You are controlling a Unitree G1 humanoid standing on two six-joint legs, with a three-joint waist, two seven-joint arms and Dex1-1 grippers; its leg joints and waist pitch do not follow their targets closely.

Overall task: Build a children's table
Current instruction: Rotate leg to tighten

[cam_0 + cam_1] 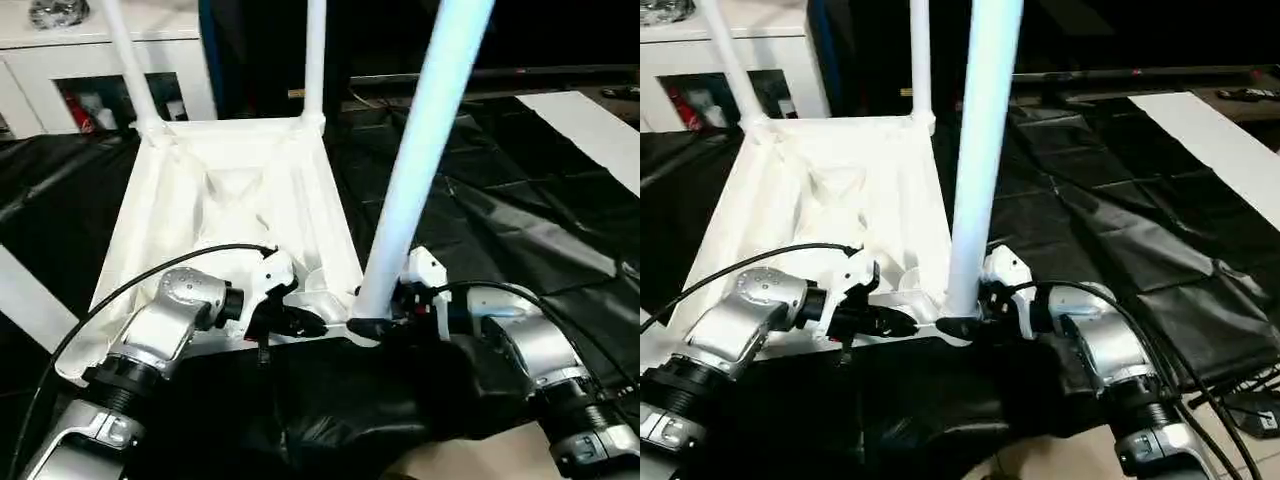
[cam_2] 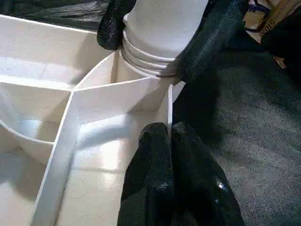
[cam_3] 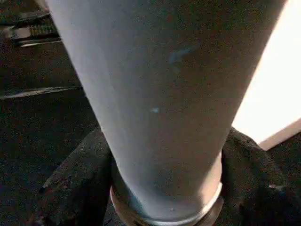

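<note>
The children's table's white tabletop (image 1: 215,215) lay upside down, ribbed underside up, on black sheeting (image 1: 500,220) in front of the robot. Two white legs (image 1: 315,55) stood upright in its far corner sockets. A third leg (image 1: 425,150) stood in the near right corner socket, leaning slightly. The right claw (image 1: 975,318) wrapped the base of that leg, one black finger (image 2: 207,40) on each side just above the socket rim, touching it. The left claw (image 1: 300,322) was pinched shut on the thin near edge wall of the tabletop, just beside that socket, fingertips (image 2: 157,155) pressed together. A white cabinet (image 1: 60,70) stood behind, beyond the far left corner.
</note>
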